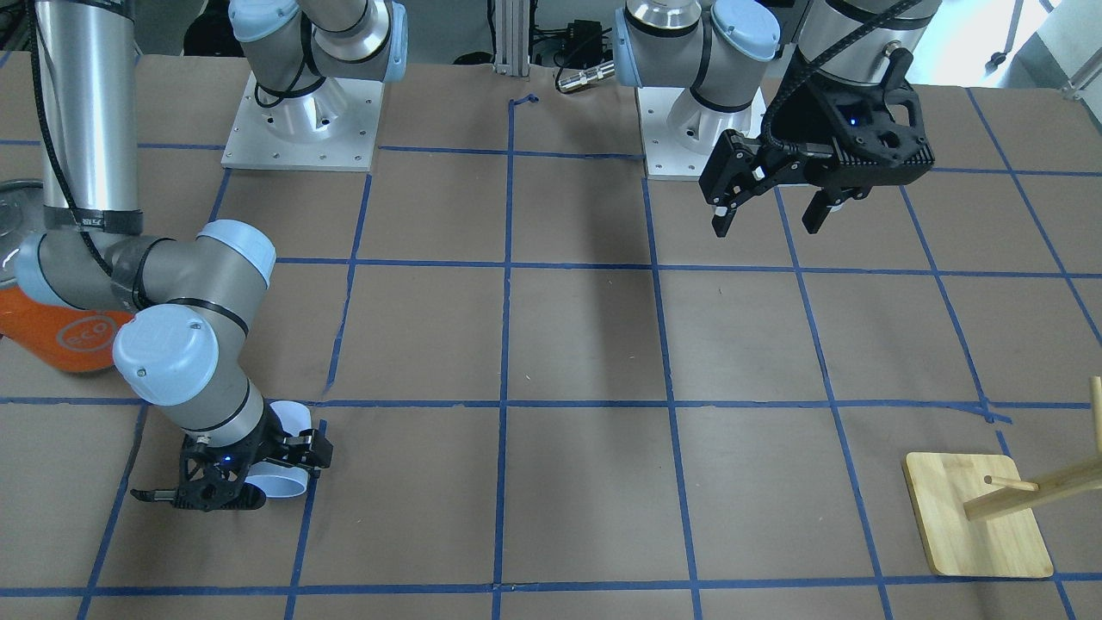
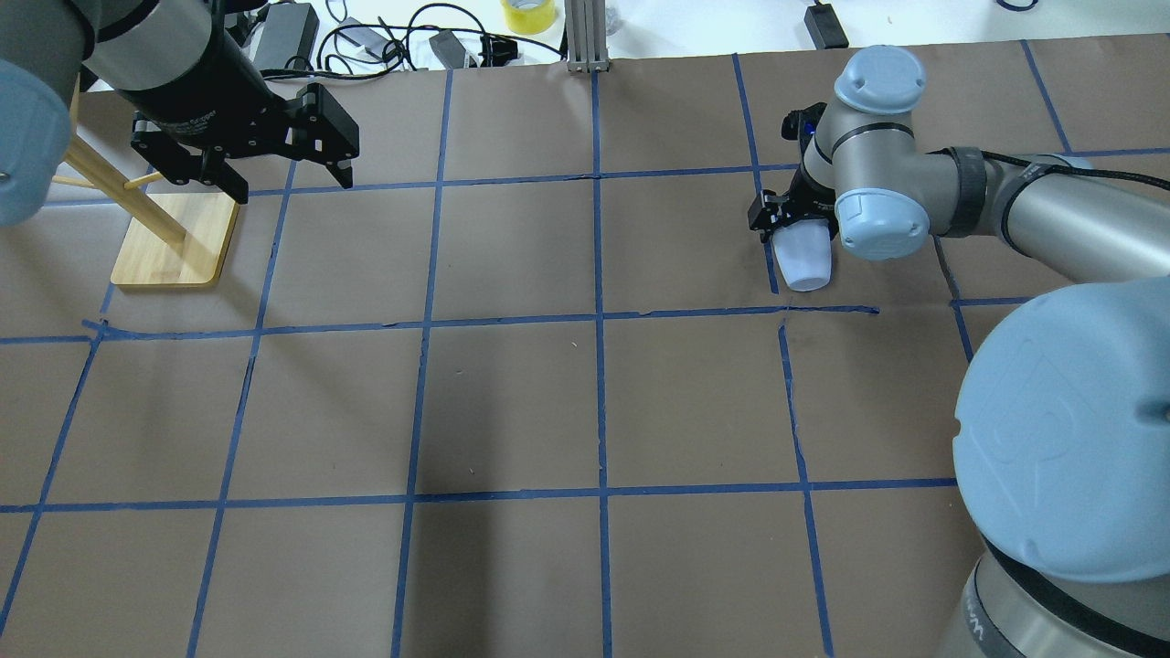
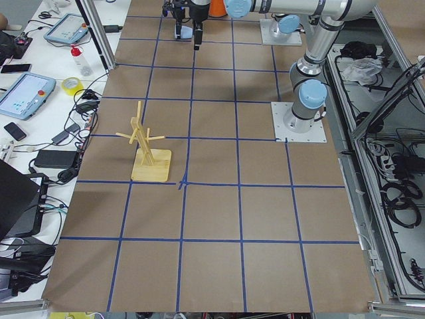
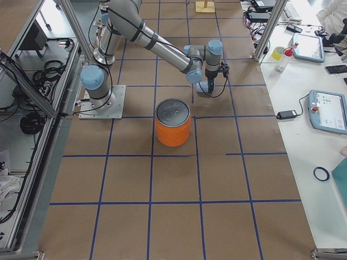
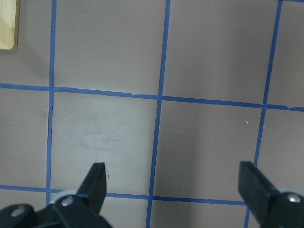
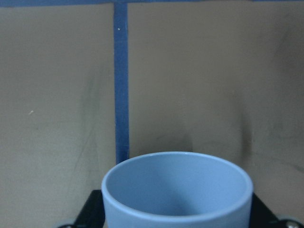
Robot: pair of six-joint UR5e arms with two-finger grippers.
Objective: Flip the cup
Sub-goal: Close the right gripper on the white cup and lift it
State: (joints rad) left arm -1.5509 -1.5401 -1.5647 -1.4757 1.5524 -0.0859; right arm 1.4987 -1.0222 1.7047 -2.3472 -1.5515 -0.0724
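Observation:
The pale blue-white cup [image 1: 291, 484] lies tilted on its side low over the brown table, on a blue tape line, with its mouth facing away from the robot's base. My right gripper [image 1: 258, 478] is open around the cup and closing. In the overhead view the cup [image 2: 803, 259] sticks out below the right gripper [image 2: 793, 228]. The right wrist view shows the cup's bluish inside and rim [image 6: 176, 190] between the jaws. My left gripper [image 1: 766, 226] is open and empty, hovering high near its base; it also shows in the overhead view [image 2: 292, 187] and the left wrist view [image 5: 173, 183].
A big orange can [image 1: 60, 340] with a silver lid stands behind the right arm, also seen in the exterior right view [image 4: 173, 130]. A wooden peg rack [image 2: 174, 242] on a bamboo base [image 1: 977, 525] stands on the left arm's side. Blue tape lines grid the table.

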